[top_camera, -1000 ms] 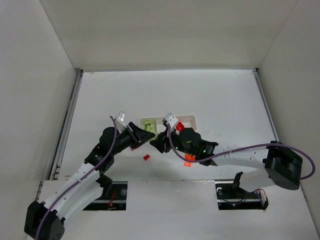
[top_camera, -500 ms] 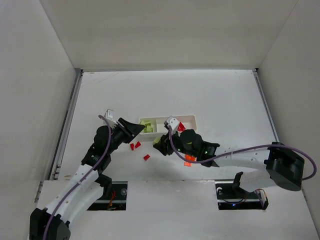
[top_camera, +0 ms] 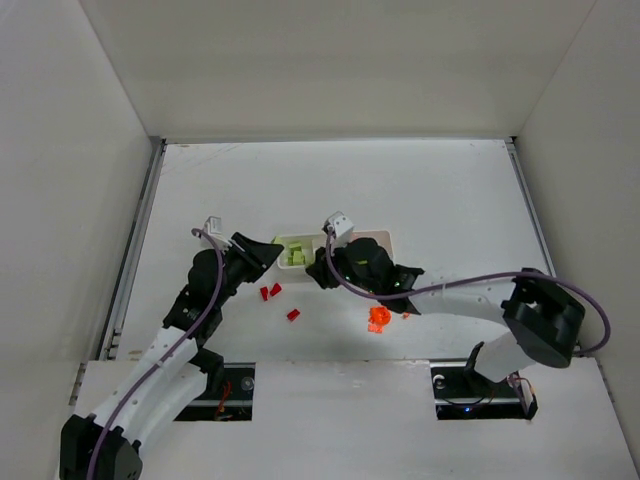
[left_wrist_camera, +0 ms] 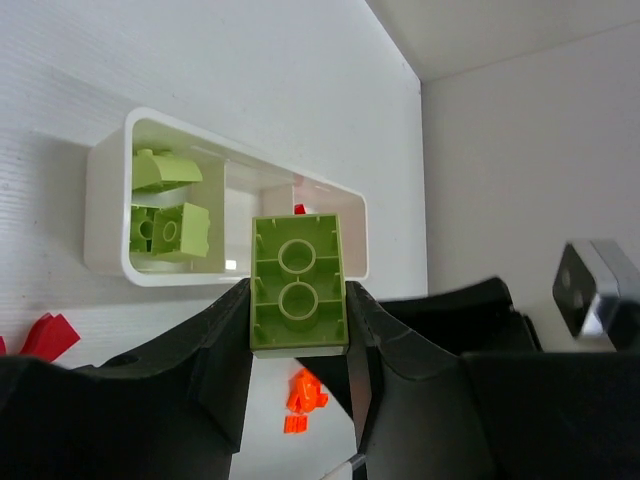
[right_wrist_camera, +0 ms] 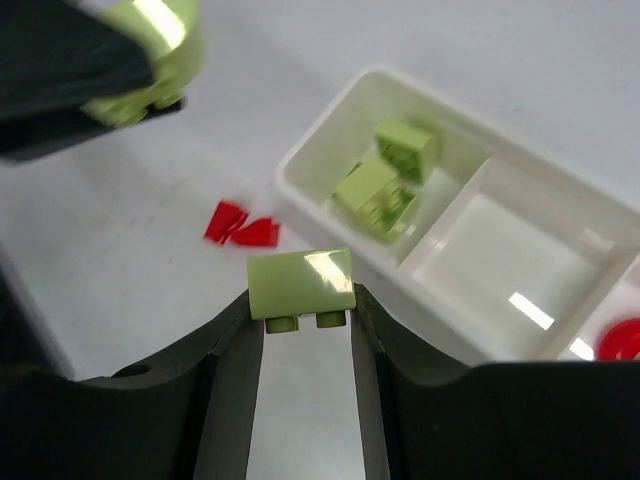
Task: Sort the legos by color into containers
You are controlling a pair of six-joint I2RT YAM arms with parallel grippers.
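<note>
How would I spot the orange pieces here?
Find the white tray mid-table. Nearer the robot, beside the right arm, lies a small orange lego cluster. It and a small piece to its right are orange; the loose legos to its left are red.

A flat white worktop (top_camera: pixel 400 190), boxed in by plain white wall panels (top_camera: pixel 330 70), has a thin grey metal rail (top_camera: pixel 135 250) along its left edge and two dark rectangular cut-outs (top_camera: pixel 500 395) at its near edge.

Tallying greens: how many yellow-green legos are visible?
5 legos: three in the tray's end compartment, one in the left gripper, one in the right gripper; more may be hidden.
</note>
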